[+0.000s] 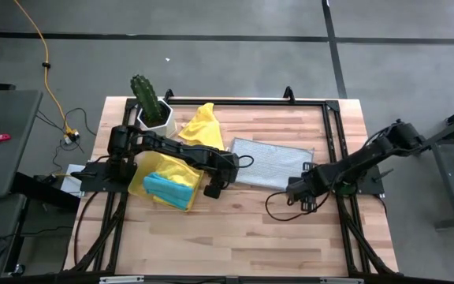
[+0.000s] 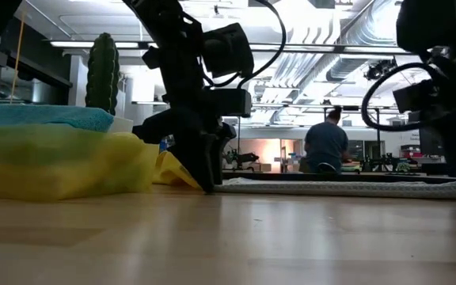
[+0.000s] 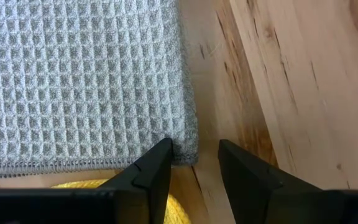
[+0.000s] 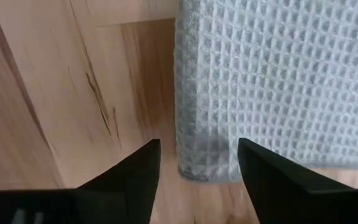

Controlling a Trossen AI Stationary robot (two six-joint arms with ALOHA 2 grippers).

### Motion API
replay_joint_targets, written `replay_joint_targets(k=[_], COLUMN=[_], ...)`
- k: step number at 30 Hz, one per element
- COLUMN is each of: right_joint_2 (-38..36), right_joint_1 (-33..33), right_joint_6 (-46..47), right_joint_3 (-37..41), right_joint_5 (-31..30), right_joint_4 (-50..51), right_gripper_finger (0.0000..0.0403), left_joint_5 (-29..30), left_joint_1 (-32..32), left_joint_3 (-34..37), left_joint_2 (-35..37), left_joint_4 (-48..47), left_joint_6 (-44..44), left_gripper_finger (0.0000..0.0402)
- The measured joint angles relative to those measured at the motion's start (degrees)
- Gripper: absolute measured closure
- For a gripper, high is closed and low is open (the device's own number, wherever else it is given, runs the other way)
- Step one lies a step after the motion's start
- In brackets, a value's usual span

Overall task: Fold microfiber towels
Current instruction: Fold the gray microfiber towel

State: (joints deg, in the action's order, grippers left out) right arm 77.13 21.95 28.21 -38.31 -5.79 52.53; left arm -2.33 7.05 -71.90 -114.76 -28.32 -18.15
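Note:
A grey waffle-weave towel (image 1: 270, 162) lies flat on the table's middle. My left gripper (image 1: 211, 189) is open at the towel's near-left corner (image 3: 185, 149), which lies between its fingertips (image 3: 194, 158). My right gripper (image 1: 298, 193) is open at the near-right corner (image 4: 194, 168), one finger on either side of it (image 4: 197, 155). A crumpled yellow towel (image 1: 199, 126) lies at the far left. A folded turquoise towel (image 1: 168, 189) rests on a yellow layer (image 1: 152, 175); tray or cloth, I cannot tell. My left gripper points down with its fingertips (image 2: 208, 184) at table level, on either side of the grey towel's near-left corner. One fingertip (image 3: 160, 155) overlaps the towel's edge in the wrist view. I cannot tell whether it touches the cloth.
A cactus in a white pot (image 1: 150, 102) stands at the table's far left corner. A black frame (image 1: 290, 101) runs along the table's far and right sides. Bare wood (image 1: 235, 237) lies toward the near edge. A person (image 2: 324, 146) sits far behind the table.

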Motion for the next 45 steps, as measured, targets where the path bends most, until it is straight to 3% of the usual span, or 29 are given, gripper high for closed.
replay_joint_targets(k=[10, 22, 34, 40, 45], right_joint_2=[-0.2, -0.8, -8.1, -8.3, -8.3], right_joint_1=[0.7, 0.8, 0.6, 0.6, 0.6], right_joint_6=[6.1, 1.3, 3.3, 4.3, 4.4], right_joint_3=[7.7, 6.2, 6.1, 6.1, 6.1], right_joint_5=[3.6, 2.1, -0.1, 0.0, 0.0], right_joint_4=[-6.3, -6.6, -7.5, -7.6, -7.7], right_gripper_finger=[0.0242, 0.0242, 0.0242, 0.0242, 0.0242], left_joint_5=[0.0, 0.2, 1.3, 4.6, 4.0], left_joint_1=[0.0, -0.2, -0.3, -0.5, -0.5], left_joint_3=[0.0, 0.0, -0.8, -1.6, -1.6], left_joint_2=[0.0, 0.2, 2.1, 2.1, 2.1], left_joint_4=[0.1, 0.0, -3.2, -7.2, -6.4], left_joint_6=[0.0, 0.0, 0.0, 0.0, 0.0], left_gripper_finger=[0.0275, 0.0275, 0.0275, 0.0275, 0.0275])
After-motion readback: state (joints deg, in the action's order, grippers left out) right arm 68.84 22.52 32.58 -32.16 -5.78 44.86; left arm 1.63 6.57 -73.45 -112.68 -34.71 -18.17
